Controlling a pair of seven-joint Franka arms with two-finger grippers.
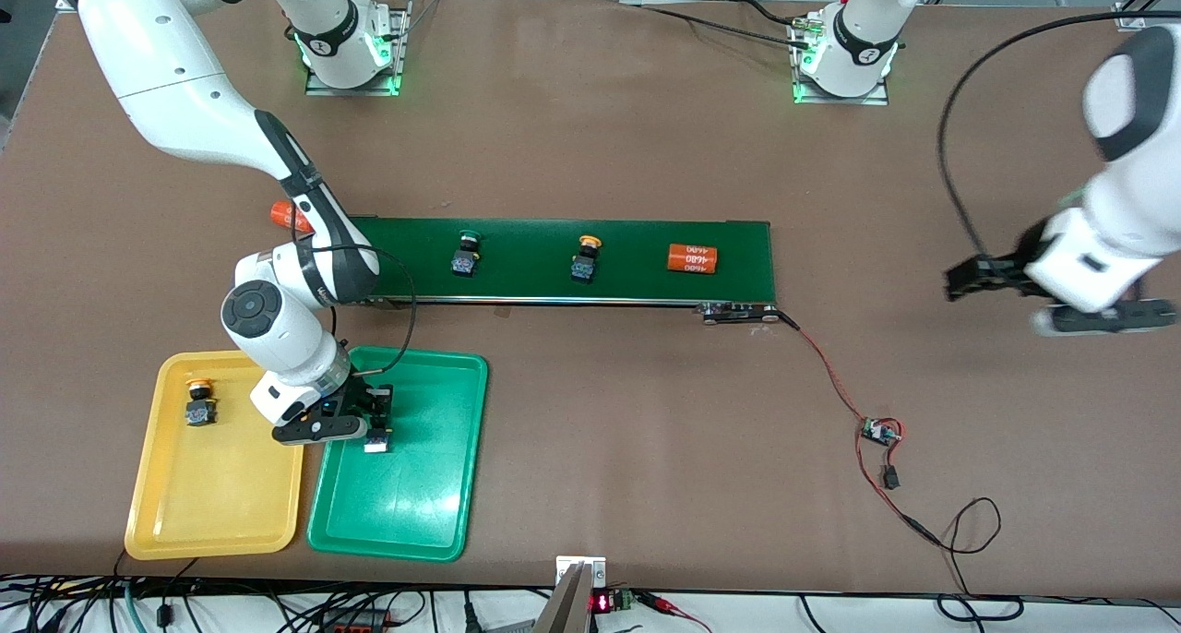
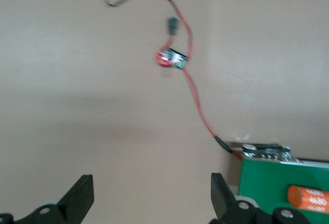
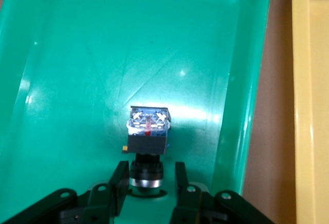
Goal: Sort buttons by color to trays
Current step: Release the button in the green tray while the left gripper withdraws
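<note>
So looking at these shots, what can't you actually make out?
- Cap color of the button in the green tray: the cap's color is unclear in the right wrist view, and that arm hides it from the front.
- Orange cylinder at the conveyor belt's end: mostly hidden by the right arm.
- Left gripper: blurred in the front view.

Four buttons — two yellow-capped, one green, one of unclear cap color; two trays; two orange cylinders; one belt.

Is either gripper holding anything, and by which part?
Left gripper: nothing, open over the table. Right gripper: around a button at the collar below its cap, in the green tray; grip cannot be told.
</note>
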